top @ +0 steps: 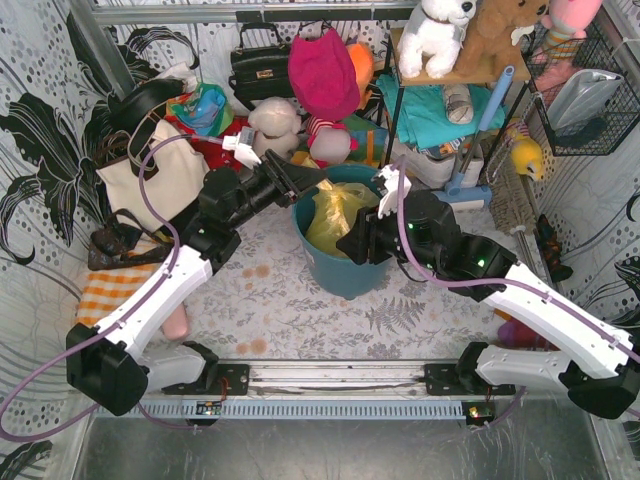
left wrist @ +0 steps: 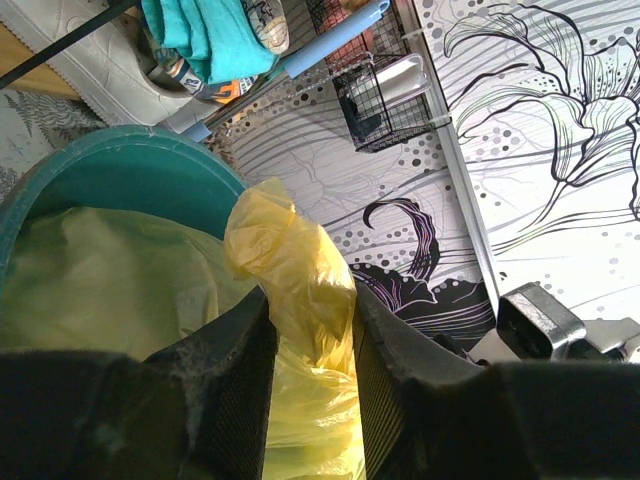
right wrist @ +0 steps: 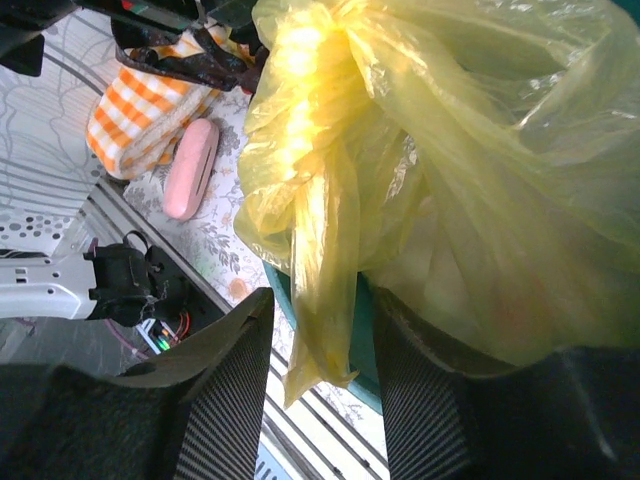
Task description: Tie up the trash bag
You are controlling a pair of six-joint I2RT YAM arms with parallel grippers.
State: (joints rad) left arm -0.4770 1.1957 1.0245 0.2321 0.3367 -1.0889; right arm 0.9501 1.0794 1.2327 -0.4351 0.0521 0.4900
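One trash bag, sitting in the teal bin mid-surface. Left gripper is closing on a twisted flap at the bin's far-left rim. Right gripper straddles a hanging flap at the right rim; can't tell if it's pinching.

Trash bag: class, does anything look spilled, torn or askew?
Nothing spilled or torn. The trash bag sits in the teal bin, unknotted, one bunched strand between the fingers of the left gripper, another in the right gripper.

Twisted strand of the trash bag hanging between parted fingers of the right tool, pink case at left
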